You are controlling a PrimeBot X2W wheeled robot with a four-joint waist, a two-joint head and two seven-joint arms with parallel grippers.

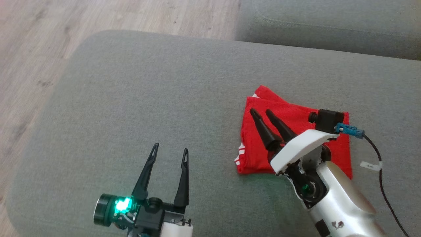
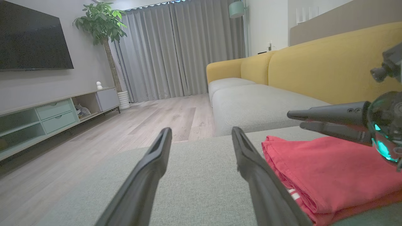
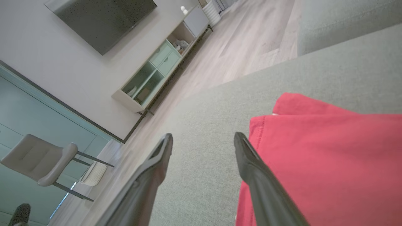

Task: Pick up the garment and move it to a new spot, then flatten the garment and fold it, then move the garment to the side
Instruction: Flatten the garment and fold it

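Note:
The garment (image 1: 296, 115) is red with white stripes at one edge, and it lies folded into a compact rectangle on the grey sofa cushion (image 1: 148, 98), right of centre. My right gripper (image 1: 261, 112) hovers over its left part with the fingers spread and nothing between them. In the right wrist view the right gripper (image 3: 203, 136) stands open above the garment (image 3: 329, 157) edge. My left gripper (image 1: 171, 147) rests open over bare cushion, left of the garment. The left wrist view has the left gripper (image 2: 201, 130) open, the garment (image 2: 329, 169) to its right and the right gripper's fingers (image 2: 326, 114) above it.
A second grey cushion (image 1: 329, 23) lies at the back right, with wooden floor (image 1: 33, 49) off the cushion's left edge. A black cable (image 1: 381, 164) trails from my right wrist. A yellow sofa back (image 2: 329, 62), TV console (image 2: 56, 110) and potted plant (image 2: 103, 18) stand farther off.

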